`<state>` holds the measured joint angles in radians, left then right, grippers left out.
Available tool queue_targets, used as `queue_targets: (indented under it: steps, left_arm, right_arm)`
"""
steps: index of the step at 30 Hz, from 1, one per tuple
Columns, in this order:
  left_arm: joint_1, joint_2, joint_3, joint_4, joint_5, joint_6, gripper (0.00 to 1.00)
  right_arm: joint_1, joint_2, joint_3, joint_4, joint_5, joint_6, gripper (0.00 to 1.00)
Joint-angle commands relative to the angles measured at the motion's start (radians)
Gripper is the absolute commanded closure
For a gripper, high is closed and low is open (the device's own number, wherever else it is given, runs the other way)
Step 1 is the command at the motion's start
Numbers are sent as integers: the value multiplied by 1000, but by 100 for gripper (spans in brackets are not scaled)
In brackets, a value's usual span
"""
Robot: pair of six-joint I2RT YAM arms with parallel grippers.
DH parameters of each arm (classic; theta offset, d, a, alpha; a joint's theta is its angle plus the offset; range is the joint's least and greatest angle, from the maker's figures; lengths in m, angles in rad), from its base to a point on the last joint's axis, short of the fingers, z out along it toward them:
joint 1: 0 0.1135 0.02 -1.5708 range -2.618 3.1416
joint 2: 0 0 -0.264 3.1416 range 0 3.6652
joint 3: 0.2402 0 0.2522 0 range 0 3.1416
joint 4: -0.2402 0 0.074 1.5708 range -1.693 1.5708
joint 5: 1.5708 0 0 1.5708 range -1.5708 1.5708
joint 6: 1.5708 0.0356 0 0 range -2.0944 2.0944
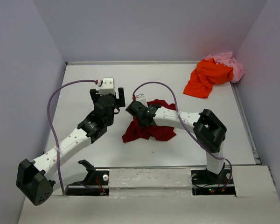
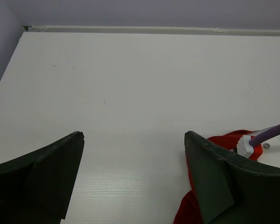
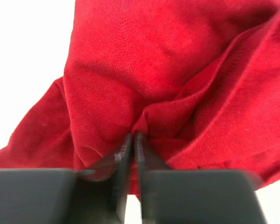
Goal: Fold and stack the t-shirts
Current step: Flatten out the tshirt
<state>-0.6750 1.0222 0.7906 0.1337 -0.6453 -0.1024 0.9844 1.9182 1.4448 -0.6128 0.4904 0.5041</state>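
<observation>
The dark red t-shirt point(image 1: 151, 129) lies crumpled at the table's middle. My right gripper point(image 1: 139, 115) is shut on a fold of it; in the right wrist view the jaws point(image 3: 134, 136) pinch a ridge of the red cloth point(image 3: 177, 60). My left gripper point(image 1: 107, 95) is open and empty over bare table just left of the shirt; its wrist view shows the wide-apart fingers point(image 2: 134, 136) and the red shirt's edge point(image 2: 222, 141) at the right. The bright orange t-shirt point(image 1: 206, 78) lies bunched at the far right corner, with the pale pink t-shirt point(image 1: 229, 63) behind it.
Grey walls close in the white table point(image 1: 84, 74) on the left, back and right. The right arm's white link and purple cable point(image 2: 270, 135) show beside my left gripper's right finger.
</observation>
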Motion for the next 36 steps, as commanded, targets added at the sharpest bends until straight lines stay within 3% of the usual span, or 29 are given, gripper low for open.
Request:
queue_targets:
  steps: [1, 4, 8, 27, 36]
  left_arm:
    - [-5, -27, 15, 41, -24, -2, 1]
    - [-5, -25, 16, 41, -20, -2, 1]
    - [-5, -24, 16, 41, -17, -2, 1]
    - [-5, -20, 16, 41, -14, 0, 1]
    - [-5, -22, 18, 41, -10, -2, 1]
  right_arm:
    - [10, -4, 28, 18, 3, 4, 71]
    - [10, -22, 26, 12, 25, -6, 43]
    - [10, -30, 34, -11, 50, -9, 32]
    - [10, -133, 91, -85, 109, -15, 32]
    - [10, -128, 37, -91, 132, 23, 32]
